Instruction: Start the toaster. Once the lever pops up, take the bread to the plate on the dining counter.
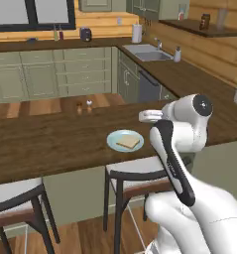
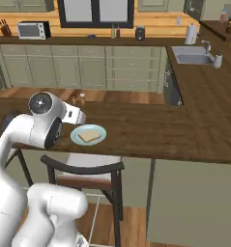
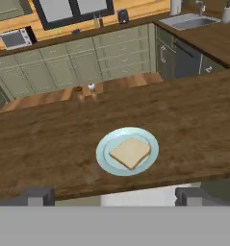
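The bread (image 3: 130, 152), a tan slice with a darker crust, lies flat on the round pale blue plate (image 3: 103, 154) near the front edge of the dark wooden dining counter (image 3: 49, 144). The same bread (image 1: 128, 143) (image 2: 89, 136) and plate (image 1: 115, 137) (image 2: 77, 137) sit just ahead of my hand in both base views. My gripper (image 3: 115, 197) hovers above and slightly short of the plate, open, with nothing between its fingertips (image 3: 39, 196). The toaster (image 2: 140, 33) (image 1: 85, 34) is a small dark rounded shape far off on the back counter under the window.
Two small shakers (image 3: 85, 90) stand at the counter's far edge. White-seated stools (image 1: 135, 171) (image 2: 85, 169) are tucked under the near side. A sink (image 2: 194, 58) is set into the right-hand counter, and a microwave (image 2: 31, 30) stands at the back left.
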Controlling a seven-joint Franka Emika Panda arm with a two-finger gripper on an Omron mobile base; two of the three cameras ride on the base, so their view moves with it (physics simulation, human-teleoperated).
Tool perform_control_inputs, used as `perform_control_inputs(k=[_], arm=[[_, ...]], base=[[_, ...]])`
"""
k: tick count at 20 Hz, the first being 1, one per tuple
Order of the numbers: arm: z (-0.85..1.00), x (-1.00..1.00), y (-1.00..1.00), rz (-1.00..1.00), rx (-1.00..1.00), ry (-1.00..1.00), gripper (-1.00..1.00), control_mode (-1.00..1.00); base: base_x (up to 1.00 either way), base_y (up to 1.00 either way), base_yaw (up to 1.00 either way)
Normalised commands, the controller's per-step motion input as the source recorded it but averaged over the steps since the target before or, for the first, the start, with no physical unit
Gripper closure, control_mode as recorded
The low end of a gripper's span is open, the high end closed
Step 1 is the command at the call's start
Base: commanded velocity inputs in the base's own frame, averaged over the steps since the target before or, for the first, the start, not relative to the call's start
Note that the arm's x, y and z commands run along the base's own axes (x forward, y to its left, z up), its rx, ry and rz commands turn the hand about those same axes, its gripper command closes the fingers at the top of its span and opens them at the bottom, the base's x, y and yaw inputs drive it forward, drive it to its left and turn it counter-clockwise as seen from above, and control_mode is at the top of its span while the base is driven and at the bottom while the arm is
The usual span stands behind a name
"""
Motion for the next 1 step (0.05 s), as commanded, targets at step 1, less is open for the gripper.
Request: perform_control_inputs(k=[1], arm=[[0.94, -1.0, 0.0, -0.04, 0.0, 0.06, -1.0, -1.0]], base=[[0.0, 0.0, 0.0]])
